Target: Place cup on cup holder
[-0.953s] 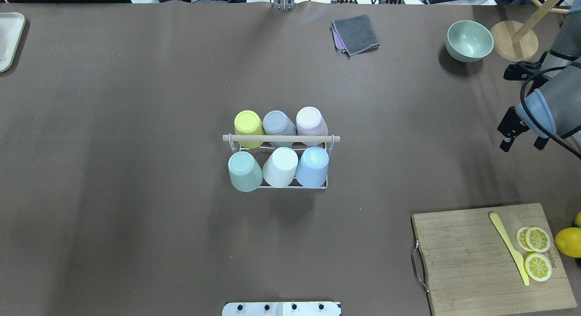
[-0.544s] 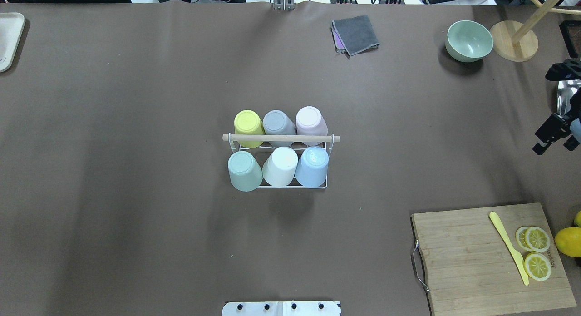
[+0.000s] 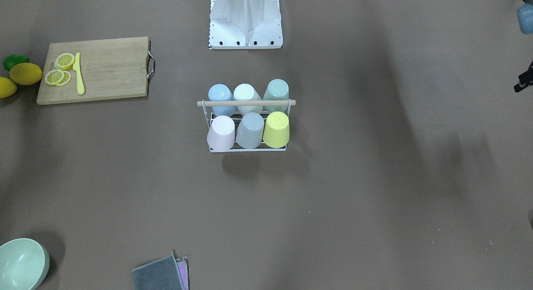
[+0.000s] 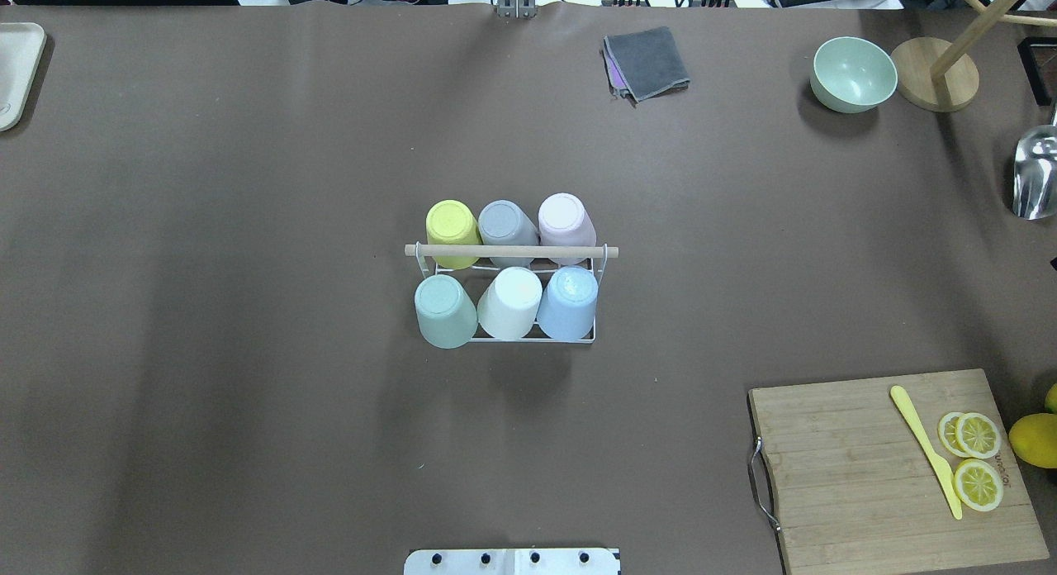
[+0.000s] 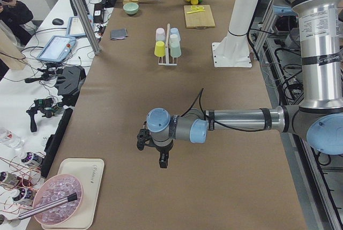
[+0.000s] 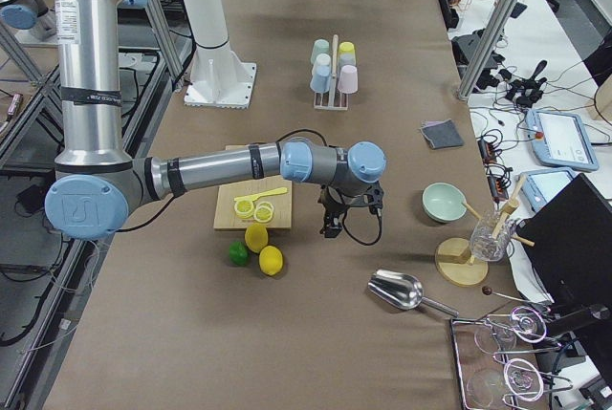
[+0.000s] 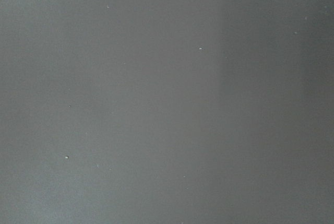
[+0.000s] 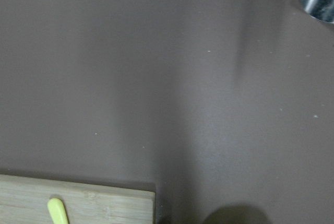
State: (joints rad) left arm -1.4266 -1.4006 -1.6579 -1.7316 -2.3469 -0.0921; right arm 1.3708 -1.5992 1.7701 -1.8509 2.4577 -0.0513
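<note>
Status: placement appears complete. The cup holder stands at mid-table, and each of its six places carries an upturned cup: yellow cup, grey cup and pink cup in the far row, green cup, white cup and blue cup in the near row. No loose cup shows on the table in any view.

Left gripper hangs over bare table at the robot's left end, well apart from the holder. Right gripper hangs near the cutting board at the other end. Whether either pair of jaws is parted or closed cannot be told from these views. No cup shows at either.

Judgement: nothing is left to seat. The next move calls only for the arms to keep clear of the rack.

Surroundings: yellow knife and lemon slices on the board, green bowl, grey cloth, metal scoop, all well apart from the holder. Nothing obstructs it. The green cup leans outward past the frame, so a knock could unseat it.
</note>
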